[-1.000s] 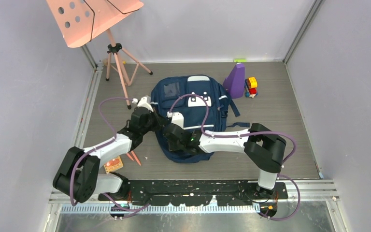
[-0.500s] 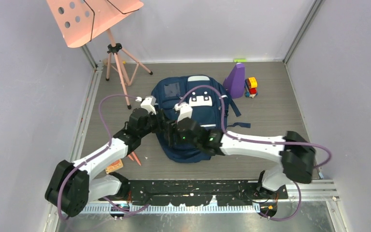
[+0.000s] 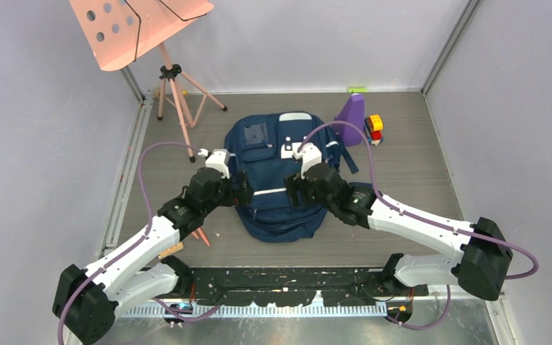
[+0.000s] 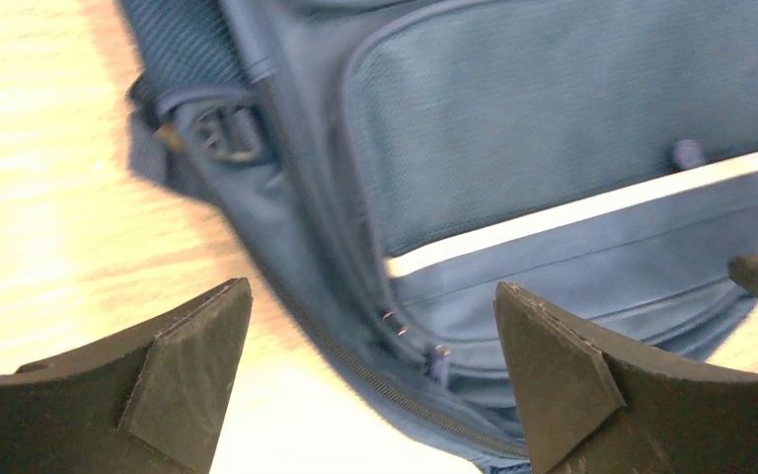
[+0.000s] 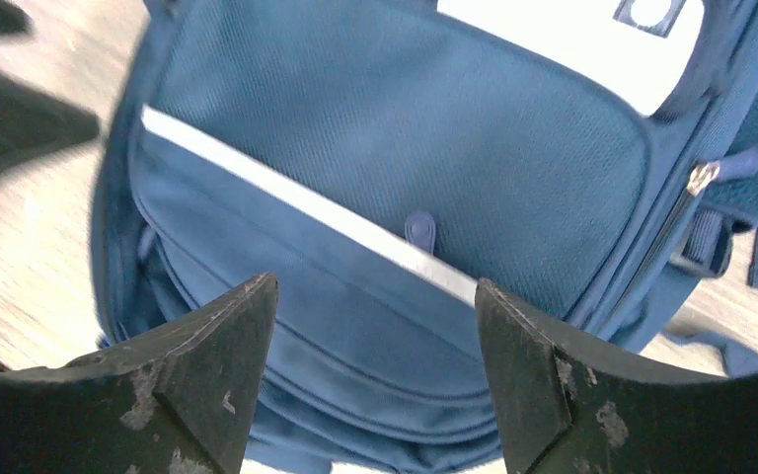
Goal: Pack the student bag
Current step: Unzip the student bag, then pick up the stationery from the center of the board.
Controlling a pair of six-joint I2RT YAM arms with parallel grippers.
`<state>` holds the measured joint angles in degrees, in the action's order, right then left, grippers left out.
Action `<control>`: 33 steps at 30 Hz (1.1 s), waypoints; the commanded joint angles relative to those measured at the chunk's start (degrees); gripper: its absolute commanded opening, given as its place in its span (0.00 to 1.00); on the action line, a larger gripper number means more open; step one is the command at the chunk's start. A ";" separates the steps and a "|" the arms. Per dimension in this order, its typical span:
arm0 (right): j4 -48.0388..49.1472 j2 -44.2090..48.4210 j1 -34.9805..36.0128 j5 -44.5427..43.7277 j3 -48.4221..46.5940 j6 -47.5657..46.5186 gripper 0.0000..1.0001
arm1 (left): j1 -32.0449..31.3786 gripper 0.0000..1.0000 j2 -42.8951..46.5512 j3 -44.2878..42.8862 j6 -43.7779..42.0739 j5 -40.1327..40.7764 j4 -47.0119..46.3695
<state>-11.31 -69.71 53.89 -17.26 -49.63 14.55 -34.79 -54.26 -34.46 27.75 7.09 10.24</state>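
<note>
From above, the bag (image 3: 273, 154) lies flat in the middle of the worktop (image 3: 417, 180), front pockets up and top pointing to 12 o'clock. That puts both arms in easy reach of its near end. The left fingers (image 3: 238, 194) hang at its 8 o'clock edge and the right fingers (image 3: 292, 192) over the white stripe near its middle. Both pairs are spread wide and empty. A pink music stand (image 3: 136, 29) is off at 11 o'clock and a purple cone (image 3: 350, 115) with a small toy (image 3: 374, 128) at 1 o'clock, all apart from the bag. In the left wrist view, the left fingers (image 4: 188, 365) gape above the bag's (image 4: 553, 148) side seam, where a zip (image 4: 385, 385) runs shut toward 5 o'clock. Nothing sits between them. They look to be leaving the bag, I'd guess for the orange sticks at its left. In the right wrist view, the right fingers (image 5: 207, 375) also stand well apart, clear of the fabric, over the white stripe (image 5: 296, 197) and its little tab (image 5: 419, 229). A zip pull (image 5: 701, 178) shows at 3 o'clock. The bag (image 5: 405, 128) looks closed everywhere I can see, but reaching for the orange sticks seems to come first.
</note>
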 commanded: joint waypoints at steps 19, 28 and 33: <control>3.89 11.46 -0.90 -4.77 8.92 -3.51 0.82 | 16.74 0.65 11.15 6.46 20.75 13.81 30.03; 4.24 11.30 -1.23 -5.15 9.02 -1.97 0.82 | 19.80 0.52 3.69 5.73 18.90 12.96 26.46; 4.28 11.35 -1.34 -5.95 9.40 -0.62 0.81 | 21.16 0.45 -0.80 5.68 17.80 10.64 24.27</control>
<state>-10.00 -59.37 52.75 -21.17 -40.47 12.23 -14.50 -52.60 -28.36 46.89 18.48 37.58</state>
